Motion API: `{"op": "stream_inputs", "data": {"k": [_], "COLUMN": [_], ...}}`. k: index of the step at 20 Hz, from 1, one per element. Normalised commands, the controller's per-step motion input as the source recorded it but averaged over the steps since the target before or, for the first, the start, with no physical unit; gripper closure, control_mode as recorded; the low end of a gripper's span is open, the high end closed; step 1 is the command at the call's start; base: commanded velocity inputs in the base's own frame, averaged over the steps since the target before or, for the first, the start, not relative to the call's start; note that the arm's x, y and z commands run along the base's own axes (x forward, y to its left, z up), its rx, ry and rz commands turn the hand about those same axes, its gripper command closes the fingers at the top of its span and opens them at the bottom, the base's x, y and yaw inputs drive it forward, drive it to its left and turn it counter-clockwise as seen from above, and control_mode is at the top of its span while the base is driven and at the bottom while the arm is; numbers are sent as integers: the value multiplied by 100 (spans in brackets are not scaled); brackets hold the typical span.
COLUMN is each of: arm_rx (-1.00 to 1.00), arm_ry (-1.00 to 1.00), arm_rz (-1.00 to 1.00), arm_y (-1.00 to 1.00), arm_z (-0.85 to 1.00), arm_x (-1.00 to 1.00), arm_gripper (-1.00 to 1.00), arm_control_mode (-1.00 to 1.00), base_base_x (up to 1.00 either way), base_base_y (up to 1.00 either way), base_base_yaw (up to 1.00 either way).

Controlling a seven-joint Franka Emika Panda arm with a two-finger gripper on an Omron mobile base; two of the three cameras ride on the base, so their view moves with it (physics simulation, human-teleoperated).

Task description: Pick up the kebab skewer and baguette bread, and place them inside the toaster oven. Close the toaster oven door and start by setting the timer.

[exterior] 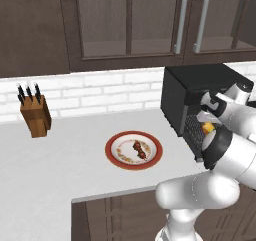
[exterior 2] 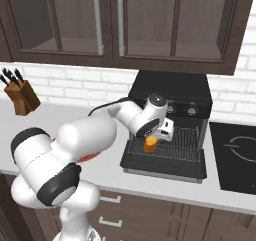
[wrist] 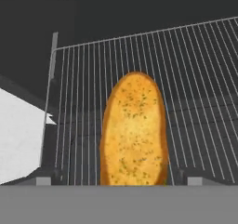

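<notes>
We have the small golden, herb-flecked baguette bread (wrist: 134, 130) lying on the wire rack (wrist: 195, 79) of the large black boxy toaster oven (exterior 2: 172, 92). It lies lengthwise along the rack's bars, we judge flat and deep enough for the door to shut. The jaws (exterior 2: 151, 137) are open, clear of the loaf on both sides; it lies under the white hand in the right base view, and the fingertips themselves show wide apart at the bottom of the hand view.

The toaster oven door (exterior 2: 165, 166) lies dropped open and flat in front of the rack. The kebab skewer (exterior: 140, 150), a short stick with dark red and brown chunks, waits on the red-rimmed white plate (exterior: 114, 157) on the pale desk (exterior: 60, 170), well apart from the oven.

In the left base view the arm covers most of the oven's mouth.
</notes>
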Motion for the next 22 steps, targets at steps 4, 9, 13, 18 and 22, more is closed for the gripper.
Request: {"op": "stream_inputs", "data": {"k": [4,9,13,18,22], "arm_rx": [-8,-10,-3,0,0], "arm_ry": [0,0,0,2,17], "arm_rz": [0,-8,-11,-4,2], "arm_y": [87,98,100,100,100], "arm_z": [48,17,11,9,0], "arm_x": [-70,-89,-80,9,37], "arm_gripper": [-100,-100,-100,-100,-100], "arm_control_mode": [-100,-100,-100,-100,-100], "base_base_x": [0,0,0,0,0], "base_base_y": [0,0,0,0,0], "base_base_yaw": [0,0,0,0,0]}}
